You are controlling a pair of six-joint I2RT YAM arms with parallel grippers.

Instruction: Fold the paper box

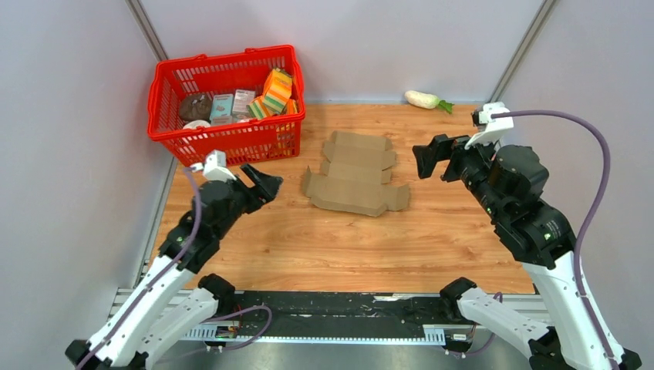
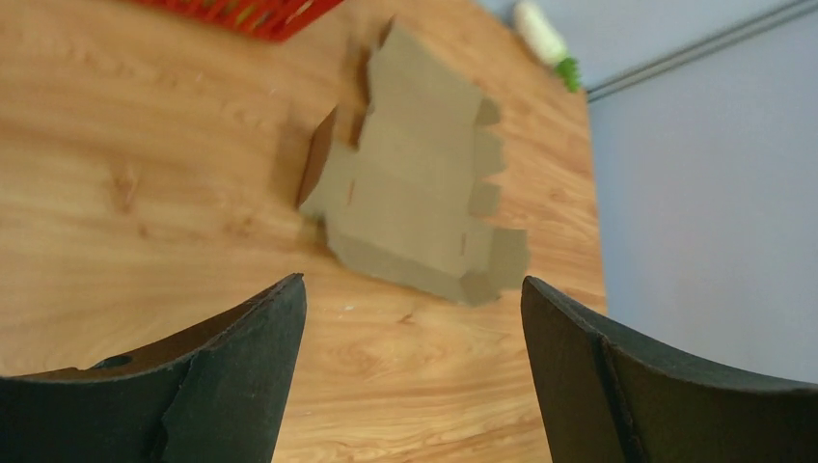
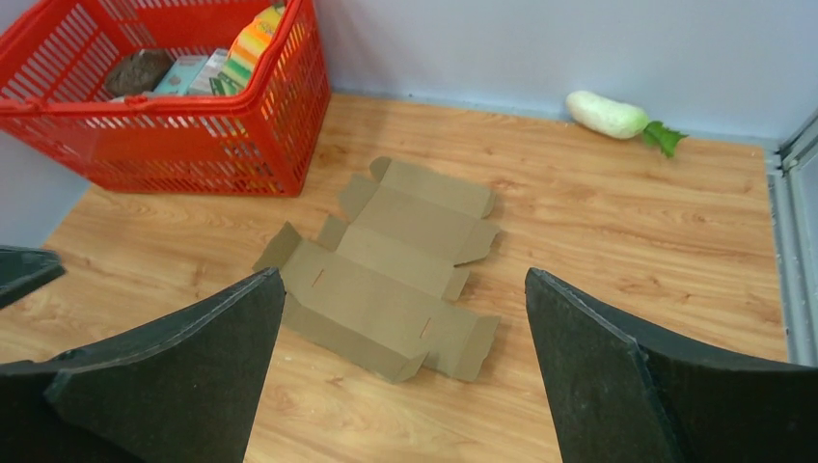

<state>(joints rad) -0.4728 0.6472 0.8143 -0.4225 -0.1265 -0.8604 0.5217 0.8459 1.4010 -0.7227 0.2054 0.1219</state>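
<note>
Plain brown, unprinted paper box (image 1: 355, 176) on a worktop (image 1: 324, 239) of warm orange-brown wood grain. At the far left corner, a bright red lattice basket (image 1: 231, 142) holds packets (image 1: 276, 91) striped orange, yellow and green. By the far edge, a white radish (image 1: 423, 99) with green leaves. Matte black fingers (image 2: 241, 376), white-and-black arms (image 1: 540, 223), purple cable (image 1: 594, 177), pale grey walls (image 1: 69, 116).

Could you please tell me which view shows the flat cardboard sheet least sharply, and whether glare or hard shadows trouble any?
Left wrist: softest, the paper box blurred at its edges; right wrist: sharp, its creases and slots readable; top external: even light, no glare, only faint shadows beside the box.
</note>
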